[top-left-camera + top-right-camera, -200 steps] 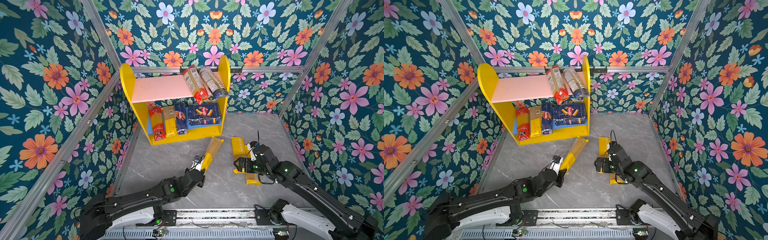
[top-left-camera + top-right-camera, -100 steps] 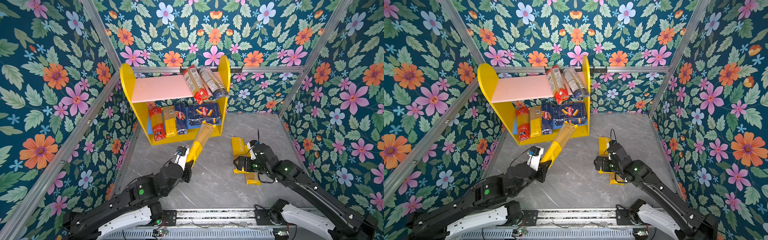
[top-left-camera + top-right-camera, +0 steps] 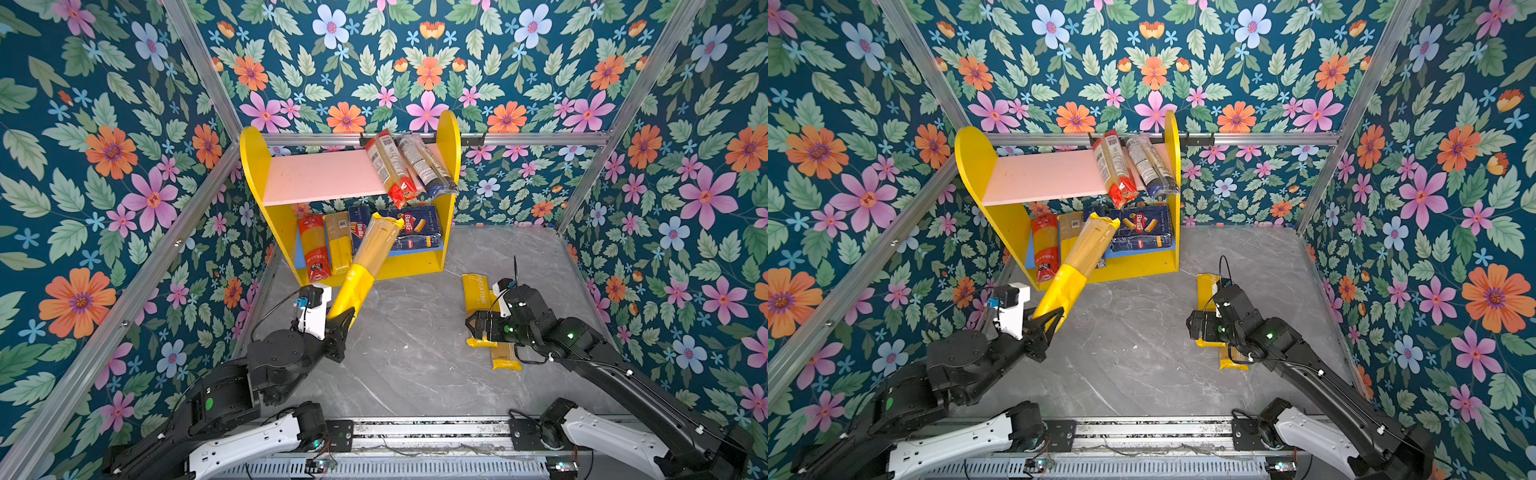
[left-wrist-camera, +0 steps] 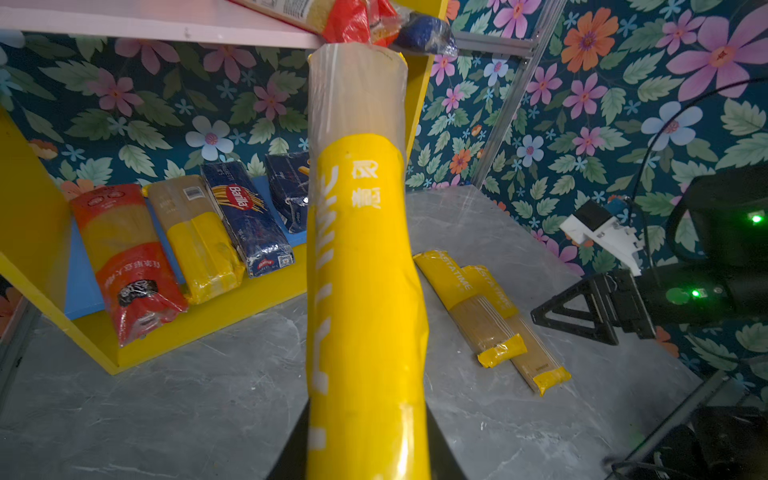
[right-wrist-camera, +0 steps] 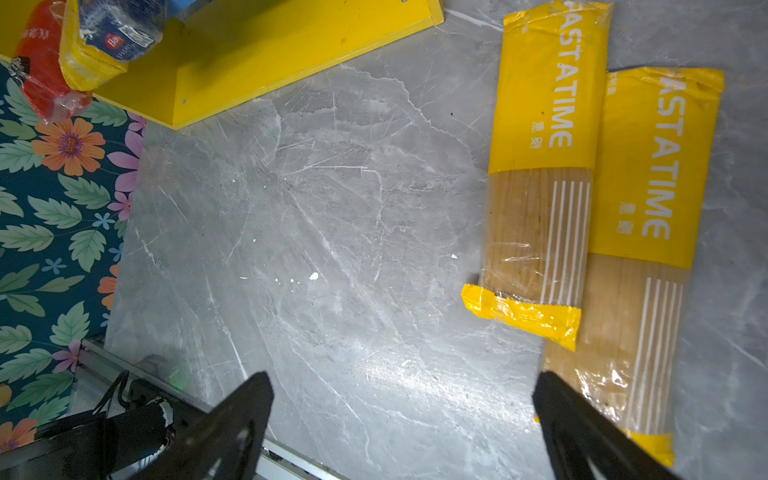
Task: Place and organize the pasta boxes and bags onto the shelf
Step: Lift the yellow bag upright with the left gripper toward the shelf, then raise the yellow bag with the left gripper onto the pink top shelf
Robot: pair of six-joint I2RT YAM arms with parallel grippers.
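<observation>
My left gripper (image 3: 343, 322) (image 4: 365, 440) is shut on the lower end of a yellow PASTATIME bag (image 3: 368, 262) (image 4: 365, 249). The bag is held off the floor, and its clear tip slants up in front of the shelf (image 3: 451, 137) just below the pink upper board (image 3: 324, 176). My right gripper (image 3: 478, 328) (image 5: 399, 390) is open and empty, low over the floor beside two yellow bags (image 5: 544, 124) (image 5: 652, 166) that lie side by side. The two blue Barilla pasta boxes (image 3: 419, 228) (image 3: 358, 226) lie on the lower board.
A red-and-clear bag (image 3: 390, 166) and a blue-ended clear bag (image 3: 424, 164) lie at the right of the pink board and overhang its front. A red bag (image 3: 313, 245) and a yellow bag (image 3: 337, 241) lie at the lower board's left. Flowered walls close in three sides.
My left arm has moved to the left and lifted the yellow bag off the floor, so its tip now points up at the shelf. The right arm has stayed put.
</observation>
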